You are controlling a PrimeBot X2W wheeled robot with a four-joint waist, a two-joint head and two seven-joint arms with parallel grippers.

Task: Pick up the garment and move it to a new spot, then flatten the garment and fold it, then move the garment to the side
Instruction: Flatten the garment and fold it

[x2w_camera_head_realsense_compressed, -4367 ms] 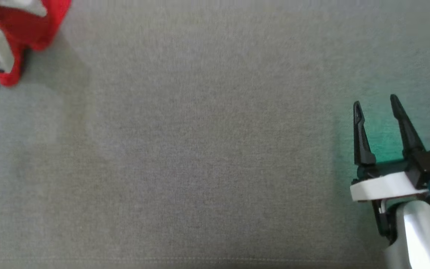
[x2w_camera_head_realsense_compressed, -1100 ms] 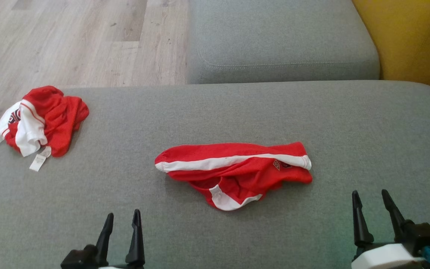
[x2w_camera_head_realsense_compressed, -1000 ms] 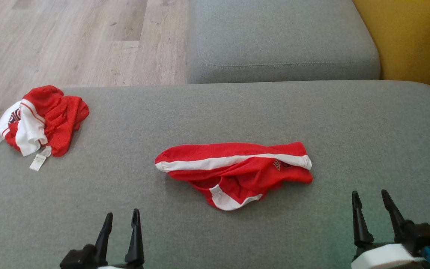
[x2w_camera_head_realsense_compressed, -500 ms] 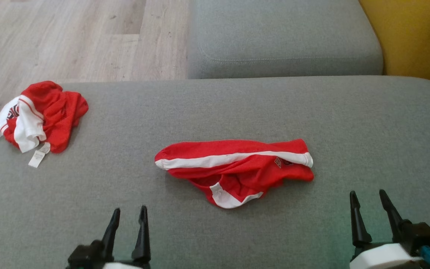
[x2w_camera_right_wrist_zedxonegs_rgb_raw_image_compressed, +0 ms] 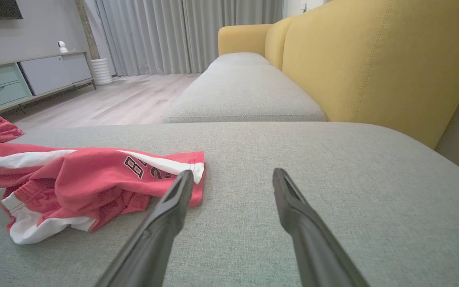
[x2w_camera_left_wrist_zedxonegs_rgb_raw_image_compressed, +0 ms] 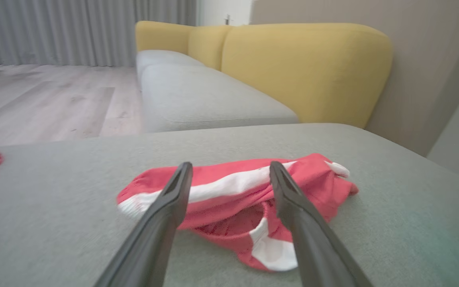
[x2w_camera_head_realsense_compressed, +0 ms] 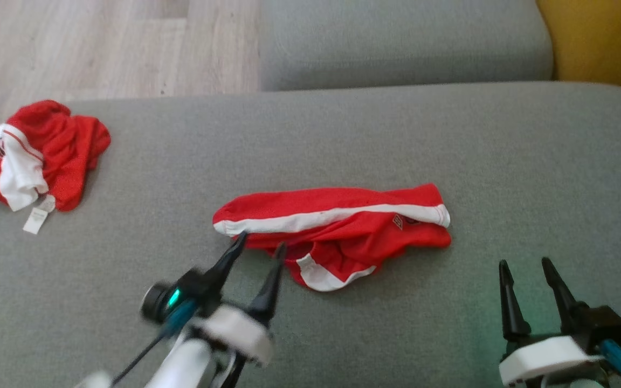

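While the red shorts [x2w_camera_head_realsense_compressed: 343,226] lie crumpled mid-frame on the grey cushion [x2w_camera_head_realsense_compressed: 504,140], the left gripper [x2w_camera_head_realsense_compressed: 261,242] has its fingers spread, tips right at the shorts' lower-left edge. Can't tell if they touch. The right gripper [x2w_camera_head_realsense_compressed: 523,262], also spread, hangs lower right over bare cushion. A red bundle [x2w_camera_head_realsense_compressed: 46,151] sits upper left by the cushion's edge, with floor [x2w_camera_head_realsense_compressed: 100,48] beyond.

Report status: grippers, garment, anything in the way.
Left gripper open, tips near crumpled red white-striped fabric shorts. Right gripper open, apart. Other red-and-white garment far left, not blocking.
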